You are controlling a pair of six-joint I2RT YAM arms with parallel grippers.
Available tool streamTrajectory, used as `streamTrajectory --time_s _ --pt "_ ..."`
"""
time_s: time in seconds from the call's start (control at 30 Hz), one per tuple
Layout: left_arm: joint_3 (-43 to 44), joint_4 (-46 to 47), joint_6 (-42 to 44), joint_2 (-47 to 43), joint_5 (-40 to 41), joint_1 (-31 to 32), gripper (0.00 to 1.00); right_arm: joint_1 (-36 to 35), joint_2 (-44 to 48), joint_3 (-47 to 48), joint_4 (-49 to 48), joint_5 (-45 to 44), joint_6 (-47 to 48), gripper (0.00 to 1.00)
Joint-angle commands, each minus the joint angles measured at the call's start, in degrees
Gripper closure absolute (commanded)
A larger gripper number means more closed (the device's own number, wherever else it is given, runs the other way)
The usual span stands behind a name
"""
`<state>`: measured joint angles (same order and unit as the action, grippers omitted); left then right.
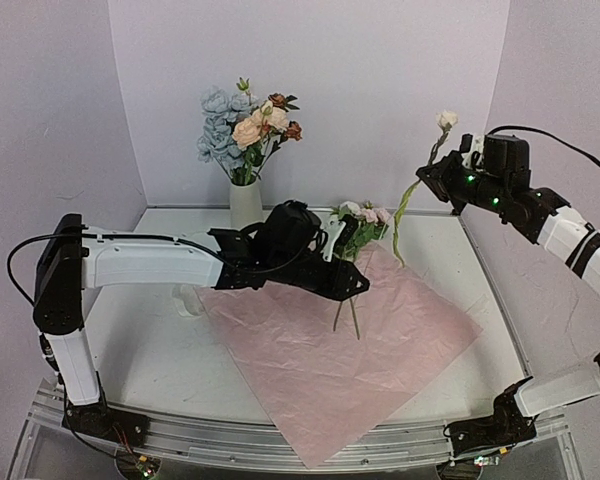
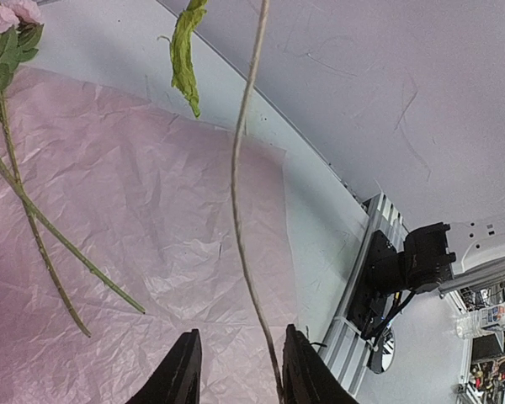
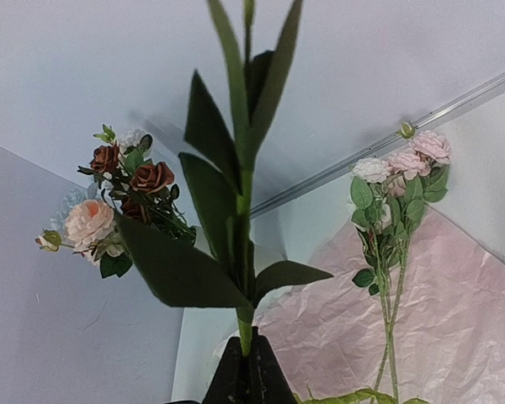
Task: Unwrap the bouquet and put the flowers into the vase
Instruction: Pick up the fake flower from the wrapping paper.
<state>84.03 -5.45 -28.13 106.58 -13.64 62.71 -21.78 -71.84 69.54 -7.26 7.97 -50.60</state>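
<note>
From above, the left pincer (image 1: 355,283) is a black shape over the pink paper (image 1: 360,370), and its tips are hard to separate. Its own camera shows the jaws parted. A thin, wiry stem runs down between them, close to one finger (image 2: 301,370); whether it touches cannot be told.

That stem belongs to the cream rose (image 1: 447,120), held high at the right by the right pincer (image 1: 430,180), which is clenched on the stalk among broad, dark, matte leaves. A limp green leaf (image 2: 185,59) hangs from it.

The off-white matte vase (image 1: 245,205) stands at the back of the counter (image 1: 160,340), its foot cut off by the left arm, and it holds blue, peach and rust flowers (image 1: 242,125). Pink roses (image 1: 365,214) lie on the crinkled, flattened sheet, their stems bare and thin.
</note>
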Motion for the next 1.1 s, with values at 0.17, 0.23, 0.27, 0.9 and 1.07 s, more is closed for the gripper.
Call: streamTrajectory --time_s 0.17,0.23,0.27,0.9,1.07 --pt "-1.14 0.20 -2.41 -4.05 -0.60 0.75 0.86 0.22 -0.35 1.06 -1.80 0.21 1.30 1.00" --pt "-1.08 0.22 -2.58 -3.92 -0.69 0.81 0.88 0.19 -0.41 1.04 -1.88 0.21 1.30 1.00" --pt "-1.09 0.19 -2.67 -3.86 -0.83 0.83 0.89 0.22 -0.46 1.09 -1.84 0.20 1.35 1.00" --pt "-2.11 -0.52 -0.75 -3.57 0.10 1.81 1.00 0.58 -0.75 1.89 -1.80 -0.06 2.64 1.00" --pt "-4.24 -0.51 3.69 -3.84 3.22 3.59 1.00 2.39 -2.25 4.45 -0.31 1.90 4.63 1.00"
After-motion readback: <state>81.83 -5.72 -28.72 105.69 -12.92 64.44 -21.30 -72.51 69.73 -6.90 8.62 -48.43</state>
